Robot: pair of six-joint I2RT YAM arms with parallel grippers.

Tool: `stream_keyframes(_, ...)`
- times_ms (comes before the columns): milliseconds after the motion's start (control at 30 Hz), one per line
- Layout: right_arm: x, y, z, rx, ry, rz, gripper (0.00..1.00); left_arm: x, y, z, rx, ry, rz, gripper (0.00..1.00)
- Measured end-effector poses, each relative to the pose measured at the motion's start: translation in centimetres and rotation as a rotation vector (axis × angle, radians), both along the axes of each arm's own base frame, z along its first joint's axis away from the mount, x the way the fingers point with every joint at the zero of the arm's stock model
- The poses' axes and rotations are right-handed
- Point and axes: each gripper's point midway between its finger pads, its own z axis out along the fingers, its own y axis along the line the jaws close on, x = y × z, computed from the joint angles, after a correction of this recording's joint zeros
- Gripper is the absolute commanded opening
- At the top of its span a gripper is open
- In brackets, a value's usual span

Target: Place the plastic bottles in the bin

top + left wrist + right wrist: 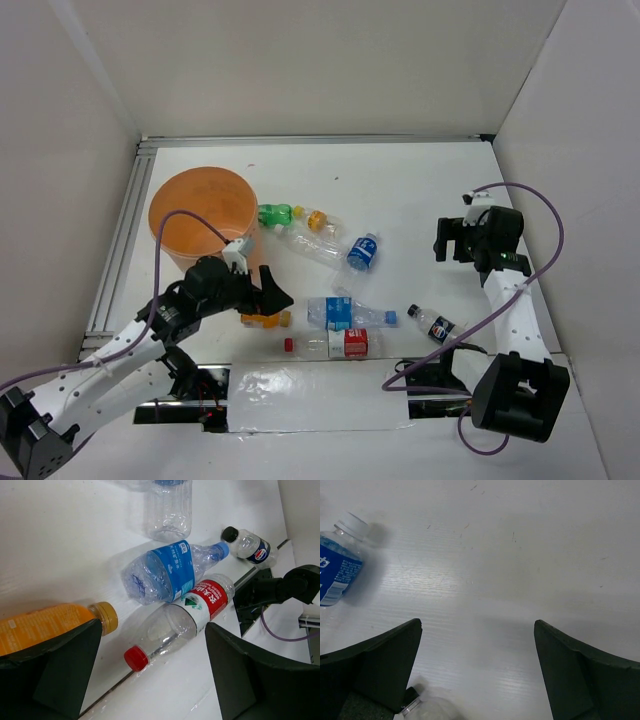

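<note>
The orange bin (200, 212) stands at the back left. My left gripper (272, 296) is open and empty, just right of the bin and above an orange juice bottle (265, 320). In the left wrist view the gripper (155, 675) hangs over the table, with the orange bottle (45, 626) at its left finger. A red-capped, red-label bottle (185, 615) lies between the fingers, farther out. Beyond it lie a blue-label bottle (165, 574) and a dark-label bottle (250, 545). My right gripper (455, 240) is open and empty at the right, over bare table (477, 665).
A green bottle (273, 214), two clear bottles (312, 240) and a blue bottle (363, 252) lie right of the bin. The right wrist view shows the blue bottle (335, 565) at far left and a black-capped bottle (422, 707) at the bottom. White walls enclose the table.
</note>
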Motion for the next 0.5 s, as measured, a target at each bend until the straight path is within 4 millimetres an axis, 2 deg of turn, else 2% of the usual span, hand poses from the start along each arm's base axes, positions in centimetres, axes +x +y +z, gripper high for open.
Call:
stream_keyframes(100, 0.0, 0.2, 0.2, -0.002, -0.009, 0.019, 1.00, 0.3, -0.6, 0.0, 0.000, -0.005, 0.010, 0.92)
stream_keyframes(167, 0.0, 0.2, 0.3, -0.008, -0.013, 0.026, 1.00, 0.4, -0.9, -0.2, 0.003, -0.003, 0.023, 0.82)
stream_keyframes(233, 0.0, 0.1, 0.3, -0.013, -0.013, 0.024, 1.00, 0.4, -1.4, -0.2, 0.003, 0.002, 0.033, 0.65)
stream_keyframes(267, 0.0, 0.1, 0.3, -0.015, -0.013, 0.023, 1.00, 0.4, -1.6, -0.2, 0.006, 0.008, 0.038, 0.50)
stream_keyframes(300, 0.0, 0.0, 0.3, -0.017, -0.012, 0.022, 1.00, 0.4, -1.9, -0.3, 0.009, 0.014, 0.045, 0.28)
stream_keyframes(333, 0.0, 0.0, 0.3, -0.018, -0.012, 0.022, 1.00, 0.4, -2.3, -0.2, 0.011, 0.017, 0.051, 0.21)
stream_keyframes(367, 0.0, 0.0, 0.3, -0.022, -0.012, 0.026, 1.00, 0.4, -2.5, -0.2, 0.014, 0.023, 0.058, 0.18)
stream_keyframes(400, 0.0, 0.1, 0.2, -0.025, -0.012, 0.033, 1.00, 0.4, -2.9, -0.3, 0.021, 0.032, 0.071, 0.18)
stream_keyframes(433, -0.1, 0.2, 0.2, -0.027, -0.010, 0.046, 0.96, 0.2, -3.3, -0.3, 0.028, 0.045, 0.080, 0.30)
stream_keyframes(467, -0.1, 0.3, 0.2, -0.028, -0.010, 0.059, 0.79, 0.0, -3.8, -0.4, 0.037, 0.061, 0.088, 0.43)
stream_keyframes(500, -0.2, 0.4, 0.2, -0.032, -0.012, 0.076, 0.54, -0.2, -4.3, -0.5, 0.048, 0.076, 0.097, 0.59)
